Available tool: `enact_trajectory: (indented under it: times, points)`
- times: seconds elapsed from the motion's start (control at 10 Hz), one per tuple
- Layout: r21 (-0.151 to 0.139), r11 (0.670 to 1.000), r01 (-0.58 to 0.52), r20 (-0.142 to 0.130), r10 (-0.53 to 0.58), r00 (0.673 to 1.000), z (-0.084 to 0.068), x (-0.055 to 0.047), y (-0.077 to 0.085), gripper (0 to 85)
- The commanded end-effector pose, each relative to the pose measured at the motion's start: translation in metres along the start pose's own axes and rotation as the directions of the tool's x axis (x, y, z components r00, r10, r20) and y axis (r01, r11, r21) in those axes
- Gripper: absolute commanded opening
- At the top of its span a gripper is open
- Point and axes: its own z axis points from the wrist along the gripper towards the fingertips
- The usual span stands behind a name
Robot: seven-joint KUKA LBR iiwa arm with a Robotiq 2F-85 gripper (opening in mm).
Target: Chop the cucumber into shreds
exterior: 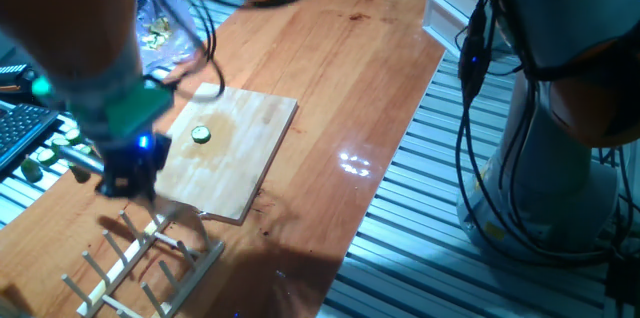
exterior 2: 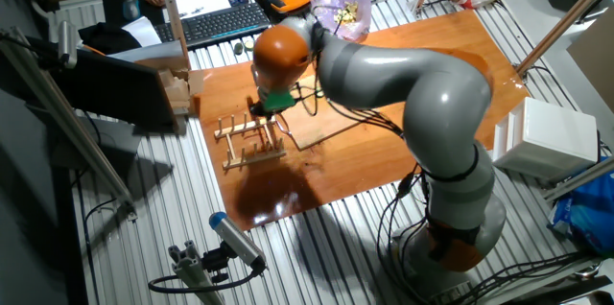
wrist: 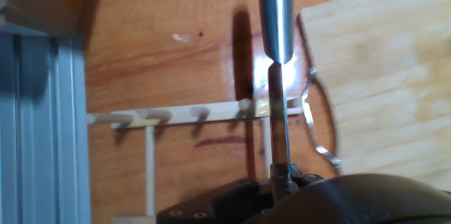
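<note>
The cucumber (exterior: 202,135) is a single small round slice, dark green at the rim and paler in the middle, lying flat on the board (exterior: 245,148). It sits left of the board's middle, on a faintly darker patch of the wood. No shreds show; the slice looks whole.

The gripper (exterior: 128,176) hangs off the board's near-left corner, over the table (exterior: 330,68) and just above the rack (exterior: 140,253). From the gripper, the slice lies at about 2 o'clock in the one fixed view, apart from it, with bare board between them. In the hand view a metal rod-like handle (wrist: 275,13) runs down the middle of the picture and narrows to a thin blade edge (wrist: 280,136) that enters the dark gripper body at the bottom; the gripper appears to be clamped on this tool, though the fingers themselves are hidden. The blade crosses over one rail of the rack, and the board's corner (wrist: 380,76) lies between 12 and 1 o'clock from it. The slice is out of that view.

The board lies skewed on the table, its near edge close to the rack's pegs. To the right of the board the table is a wide wood strip running to its right edge at 3 o'clock. At 9 o'clock the table's left edge is close, with dark green chunks (exterior: 45,158) beyond it. In the other fixed view the arm (exterior 2: 403,84) arches over the table and hides the board's far part.
</note>
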Motion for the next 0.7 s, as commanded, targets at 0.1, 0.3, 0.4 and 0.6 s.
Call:
enact_trajectory:
  times: [0.1,0.3,0.4,0.6]
  points:
    - [0.009,0.999,0.036,-0.018,-0.036,0.999,-0.07,-0.013,-0.022,0.0]
    - [0.049,0.995,0.086,-0.016,-0.085,0.996,-0.071,-0.024,-0.055,0.0]
    - [0.057,0.993,0.103,-0.005,-0.103,0.995,-0.065,-0.029,-0.074,0.0]
    - [0.092,0.992,0.082,-0.01,-0.081,0.997,-0.052,-0.037,-0.109,0.0]
